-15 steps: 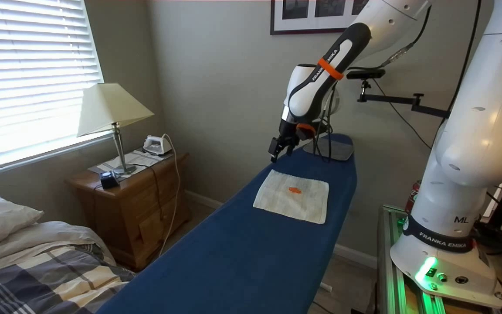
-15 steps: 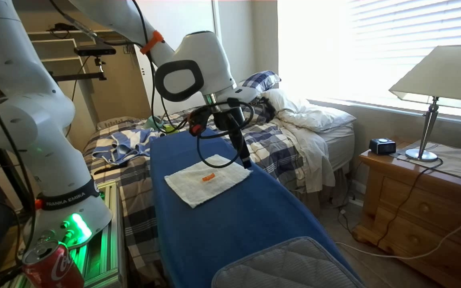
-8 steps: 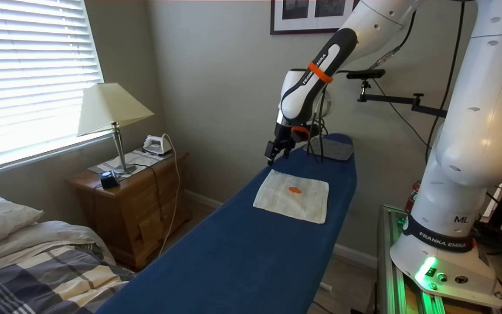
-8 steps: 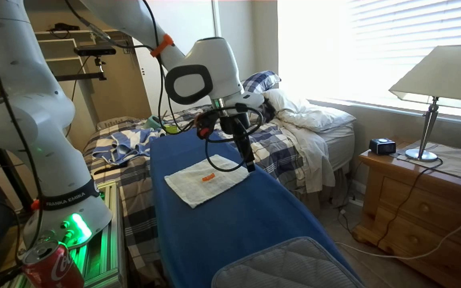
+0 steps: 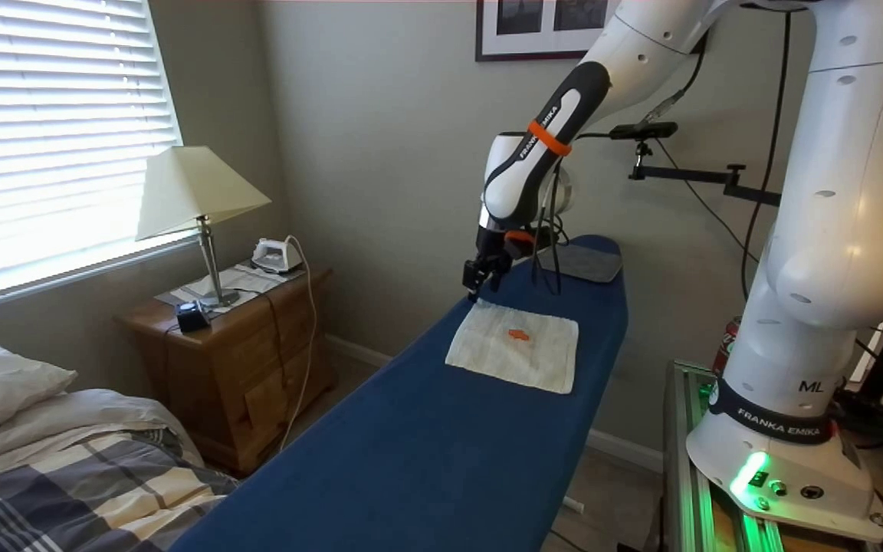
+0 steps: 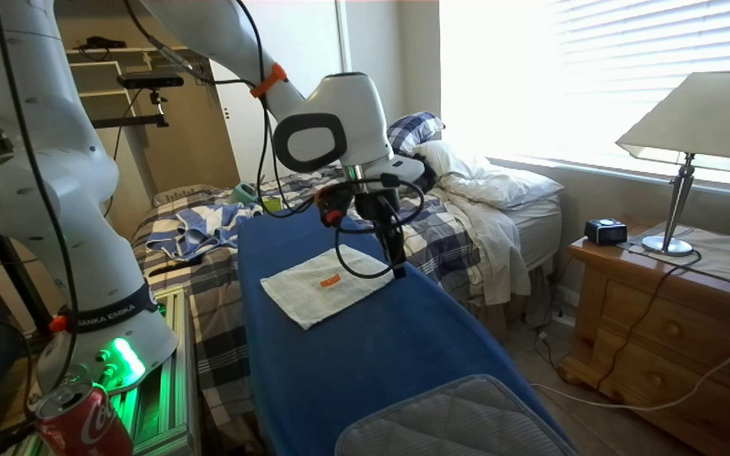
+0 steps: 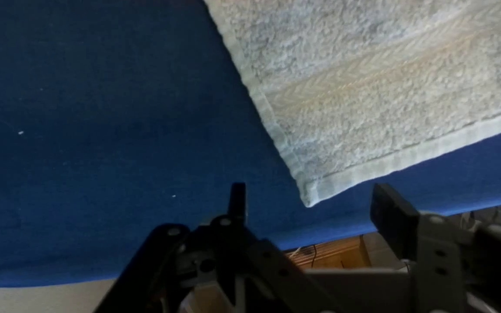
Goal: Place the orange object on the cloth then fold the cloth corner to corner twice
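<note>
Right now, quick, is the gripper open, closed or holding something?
Gripper: open, holding nothing; in the wrist view, a corner of the white cloth shows between its parted jaws.

The cloth (image 7: 385, 89) is cream with a chevron stripe, the object (image 5: 519, 334) orange, the board (image 5: 411, 429) blue.
</note>
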### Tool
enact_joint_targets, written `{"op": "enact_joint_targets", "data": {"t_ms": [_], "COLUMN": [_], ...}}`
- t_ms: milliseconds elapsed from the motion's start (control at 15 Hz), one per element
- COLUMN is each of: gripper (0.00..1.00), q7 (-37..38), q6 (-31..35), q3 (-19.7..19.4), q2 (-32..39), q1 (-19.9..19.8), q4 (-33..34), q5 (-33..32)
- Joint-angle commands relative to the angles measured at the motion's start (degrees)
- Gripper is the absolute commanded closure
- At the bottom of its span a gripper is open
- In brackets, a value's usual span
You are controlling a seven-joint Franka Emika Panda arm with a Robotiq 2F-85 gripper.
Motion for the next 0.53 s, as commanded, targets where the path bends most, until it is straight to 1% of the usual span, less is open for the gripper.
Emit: {"op": "enact_joint_targets", "data": {"t_ms": [0, 67, 200, 267, 333, 400, 467], "gripper": [0.18, 0.12, 0.47, 0.55, 0.58, 0.64, 0.73], "q7": [-2.3, -2.4, -2.5, -2.5, -2.6, -2.7, -2.7], "q6": [-1.3, -1.3, -1.4, -1.4, -1.3, -1.3, -1.3], "q3": [0.7, 0.8, 0.9, 0.9, 0.9, 0.9, 0.9], "q2": [1.7, 1.9, 2.2, 2.3, 2.5, 2.6, 2.8], "q1": [-0.4, -0.4, -0.5, -0.5, -0.5, -0.5, -0.6], "q4": [2.0, 2.1, 2.4, 2.5, 2.5, 2.6, 2.7], "q5": [2.5, 2.5, 2.4, 2.4, 2.3, 2.3, 2.2]}}
